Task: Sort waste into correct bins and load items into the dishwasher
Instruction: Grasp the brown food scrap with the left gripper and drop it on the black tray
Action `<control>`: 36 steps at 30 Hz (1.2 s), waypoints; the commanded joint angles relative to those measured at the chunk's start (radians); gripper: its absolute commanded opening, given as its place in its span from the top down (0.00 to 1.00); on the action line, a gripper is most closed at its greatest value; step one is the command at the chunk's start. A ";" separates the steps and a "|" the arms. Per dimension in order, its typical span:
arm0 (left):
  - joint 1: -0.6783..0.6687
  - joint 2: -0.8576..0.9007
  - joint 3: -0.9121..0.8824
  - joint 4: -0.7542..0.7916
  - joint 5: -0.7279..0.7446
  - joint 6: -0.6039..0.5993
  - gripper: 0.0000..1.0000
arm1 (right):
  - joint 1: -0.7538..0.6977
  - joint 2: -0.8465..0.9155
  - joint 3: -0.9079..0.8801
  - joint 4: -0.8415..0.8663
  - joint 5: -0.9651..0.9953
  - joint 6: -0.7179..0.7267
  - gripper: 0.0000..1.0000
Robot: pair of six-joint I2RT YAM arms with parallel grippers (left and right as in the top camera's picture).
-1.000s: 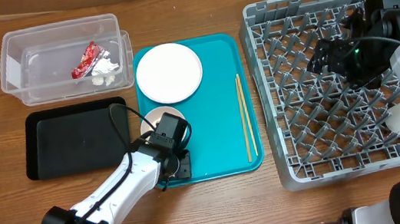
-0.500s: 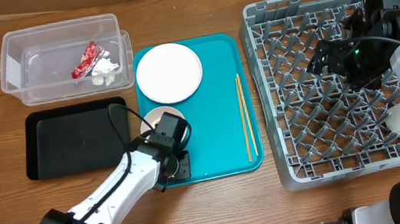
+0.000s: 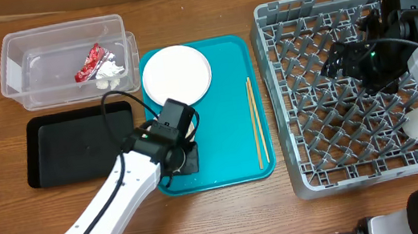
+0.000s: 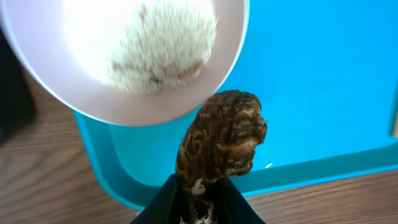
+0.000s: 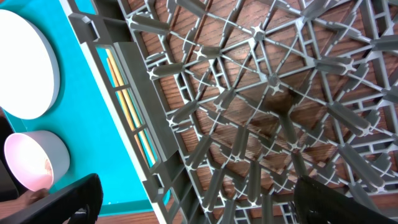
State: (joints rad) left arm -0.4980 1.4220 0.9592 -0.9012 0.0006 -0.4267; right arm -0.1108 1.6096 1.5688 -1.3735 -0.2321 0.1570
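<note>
I'm looking down on a brown wooden surface (image 3: 203,13) that carries four things. Far left at the back sits the clear tub (image 3: 59,26), and the black tray (image 3: 75,147) lies just beside it, nearer the arms' bases. The teal tray (image 3: 228,74) lies mid-surface, close beside both. The grey dish rack (image 3: 362,176) fills the right side, with a narrow strip of bare wood between it and the teal tray.

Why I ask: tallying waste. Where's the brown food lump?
Left wrist view: lump pinched in the left gripper, over the teal tray's edge, beside the bowl.
</note>
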 commanded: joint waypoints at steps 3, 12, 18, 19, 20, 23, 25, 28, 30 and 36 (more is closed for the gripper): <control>-0.002 -0.074 0.066 -0.023 -0.092 0.030 0.84 | 0.000 0.001 0.002 0.003 -0.005 -0.008 0.00; 0.159 -0.125 0.073 -0.041 -0.148 0.030 0.84 | 0.000 0.001 0.002 0.003 -0.005 -0.008 0.00; 0.376 -0.115 0.072 -0.015 -0.170 0.031 0.87 | 0.000 0.001 0.002 0.003 -0.005 -0.008 0.00; 0.417 -0.109 0.072 -0.004 -0.170 0.031 0.88 | 0.000 0.001 0.002 0.003 -0.005 -0.008 0.00; 0.455 -0.101 0.072 0.007 -0.171 0.031 0.88 | 0.000 0.001 0.002 0.003 -0.005 -0.008 0.00; 0.551 -0.063 0.072 0.035 -0.170 0.030 0.89 | 0.000 0.001 0.002 0.002 -0.005 -0.008 0.00; 0.611 -0.021 0.072 0.058 -0.169 0.030 0.89 | 0.000 0.001 0.002 0.002 -0.005 -0.008 0.00; 0.684 0.065 0.072 0.107 -0.169 0.030 0.88 | 0.000 0.001 0.002 0.002 -0.005 -0.008 0.00; 0.719 0.115 0.072 0.133 -0.168 0.030 0.87 | 0.000 0.001 0.002 0.002 -0.005 -0.008 0.00; 0.804 0.223 0.072 0.203 -0.168 0.030 0.83 | 0.000 0.001 0.002 0.001 -0.005 -0.008 0.00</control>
State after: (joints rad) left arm 0.2729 1.6119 1.0077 -0.7155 -0.1547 -0.4118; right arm -0.1104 1.6096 1.5688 -1.3739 -0.2321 0.1566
